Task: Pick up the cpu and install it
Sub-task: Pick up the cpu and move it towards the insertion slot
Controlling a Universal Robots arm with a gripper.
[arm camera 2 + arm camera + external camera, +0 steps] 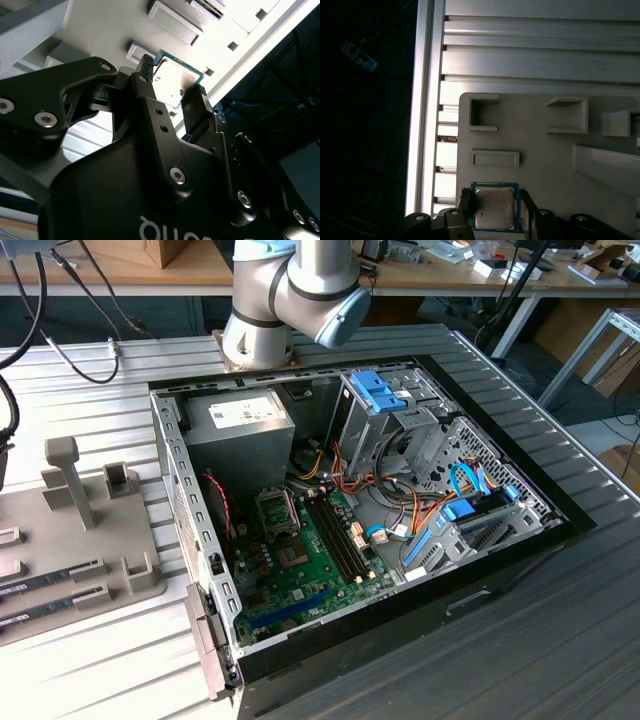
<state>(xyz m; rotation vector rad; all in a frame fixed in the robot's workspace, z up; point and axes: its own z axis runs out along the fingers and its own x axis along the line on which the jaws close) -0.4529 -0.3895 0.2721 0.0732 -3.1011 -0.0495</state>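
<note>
In both wrist views the tool (495, 196) (173, 77) pinches the cpu (494, 210) (175, 75). Its black fingers (465, 202) press two opposite edges, and the silver lid faces the camera. Behind it lies the grey moulded tray (545, 150), resting on the ribbed aluminium table (520, 60). In the exterior view, the open computer case (175, 470) stands beside that tray.

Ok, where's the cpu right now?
In both wrist views the cpu is held between the fingertips of the gripper, just over the grey parts tray, near the tray's edge beside the ribbed metal tabletop.
</note>
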